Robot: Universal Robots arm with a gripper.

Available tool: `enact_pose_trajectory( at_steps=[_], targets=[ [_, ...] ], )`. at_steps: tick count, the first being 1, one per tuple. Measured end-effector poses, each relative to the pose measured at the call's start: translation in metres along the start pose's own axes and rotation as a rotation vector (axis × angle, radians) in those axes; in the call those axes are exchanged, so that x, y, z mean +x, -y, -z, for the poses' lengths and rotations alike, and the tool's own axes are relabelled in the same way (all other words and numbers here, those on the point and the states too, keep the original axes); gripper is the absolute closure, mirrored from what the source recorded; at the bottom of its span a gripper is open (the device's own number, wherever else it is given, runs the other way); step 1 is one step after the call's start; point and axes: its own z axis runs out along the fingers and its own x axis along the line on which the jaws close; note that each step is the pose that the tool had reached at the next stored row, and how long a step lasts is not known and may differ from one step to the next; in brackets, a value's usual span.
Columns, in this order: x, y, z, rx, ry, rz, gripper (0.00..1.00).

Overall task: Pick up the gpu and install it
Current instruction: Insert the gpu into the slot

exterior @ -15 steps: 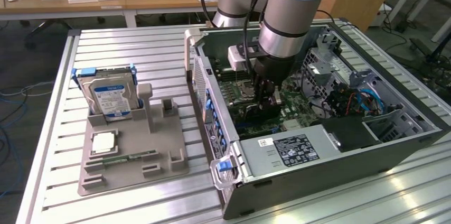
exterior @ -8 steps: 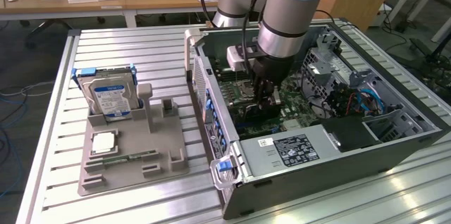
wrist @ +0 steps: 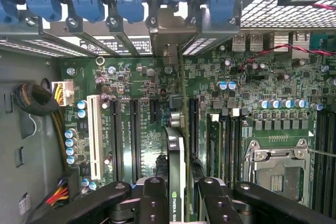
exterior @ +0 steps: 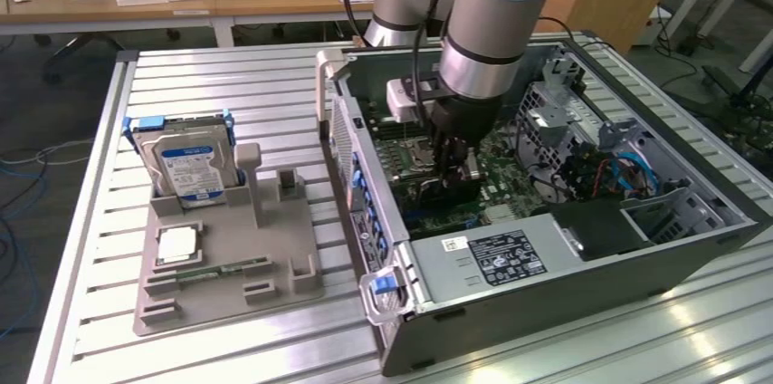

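My gripper [wrist: 181,184] is shut on the gpu [wrist: 176,153], a thin dark card seen edge-on with a green-lettered label between the black fingers [wrist: 153,198]. The card stands on edge over the green motherboard [wrist: 262,93], in line with the black expansion slots [wrist: 134,135]. Its silver bracket end [wrist: 172,35] reaches the case's rear wall under the blue slot clips. Whether the card sits in a slot, I cannot tell. In the exterior view the gripper [exterior: 453,167] is low inside the open computer case [exterior: 604,257], with the dark card [exterior: 444,192] below it.
A white slot [wrist: 96,137] and a cable bundle [wrist: 39,100] lie beside the card's line, and the CPU socket [wrist: 275,169] is on the other side. Outside the case, a grey fixture [exterior: 217,266] holds a hard drive [exterior: 187,162], a chip [exterior: 179,244] and a green memory stick [exterior: 224,268].
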Motion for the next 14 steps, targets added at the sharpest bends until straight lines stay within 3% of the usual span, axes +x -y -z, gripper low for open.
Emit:
enact_pose_trajectory(
  at_steps=[14],
  targets=[
    [0.0003, -0.0043, -0.0026, 0.0018, -0.0003, 0.0, 0.73]
  ],
)
